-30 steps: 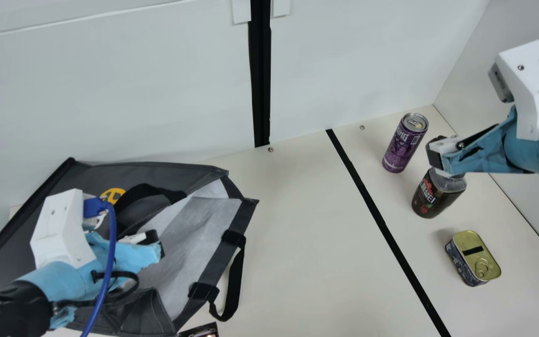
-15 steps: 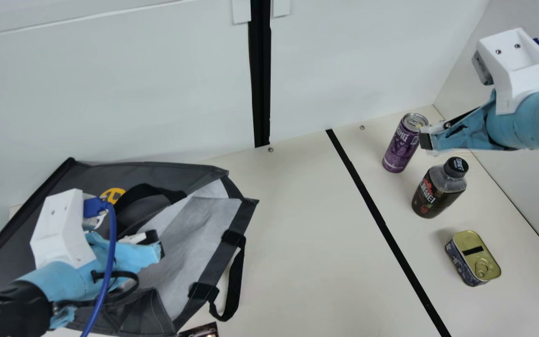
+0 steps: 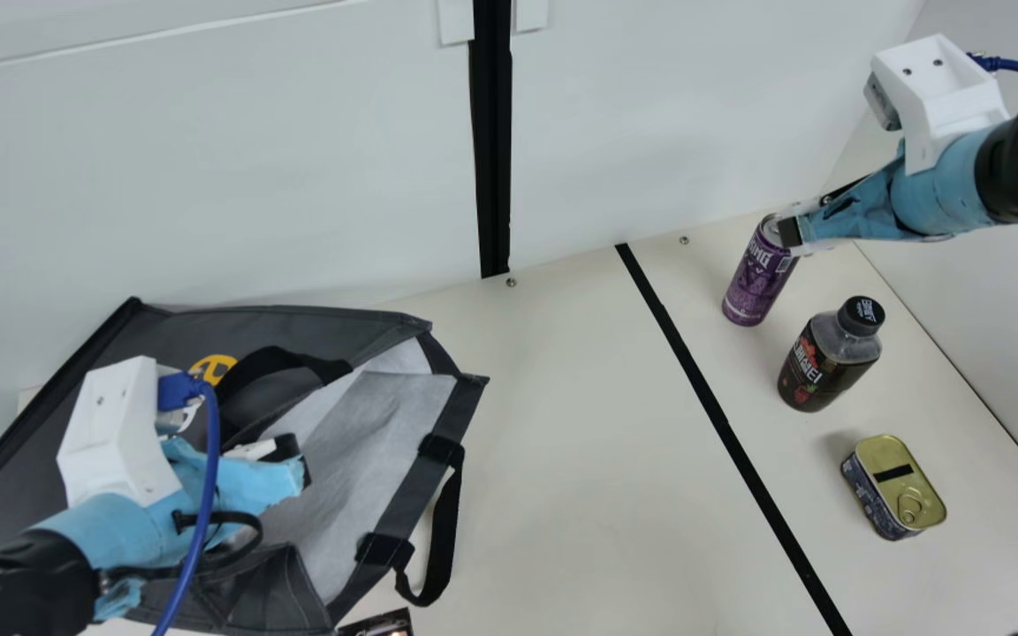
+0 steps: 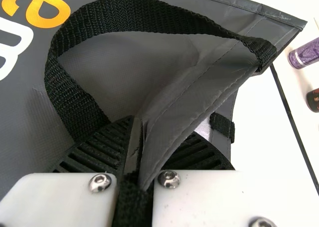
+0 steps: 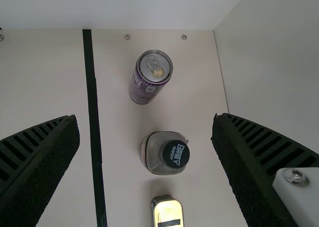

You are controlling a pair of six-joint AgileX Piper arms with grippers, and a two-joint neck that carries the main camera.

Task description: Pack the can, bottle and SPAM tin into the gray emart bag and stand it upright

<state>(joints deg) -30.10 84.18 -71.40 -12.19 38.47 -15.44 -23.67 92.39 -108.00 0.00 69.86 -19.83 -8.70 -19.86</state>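
The right gripper, spread wide, has shifted from the bottle toward the can behind it, likely the next pick; the left gripper pinches the bag.

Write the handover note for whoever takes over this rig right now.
Left gripper: jaws closed on the bag's edge, by a handle.
Right gripper: jaws open and empty, above the table.
Bag: slumped over, mouth towards mid-table.
Can, bottle, tin: on the table, right of the black strip.
Done: bag gripped; none of the three packed.
Left: pack all three, stand the bag upright.
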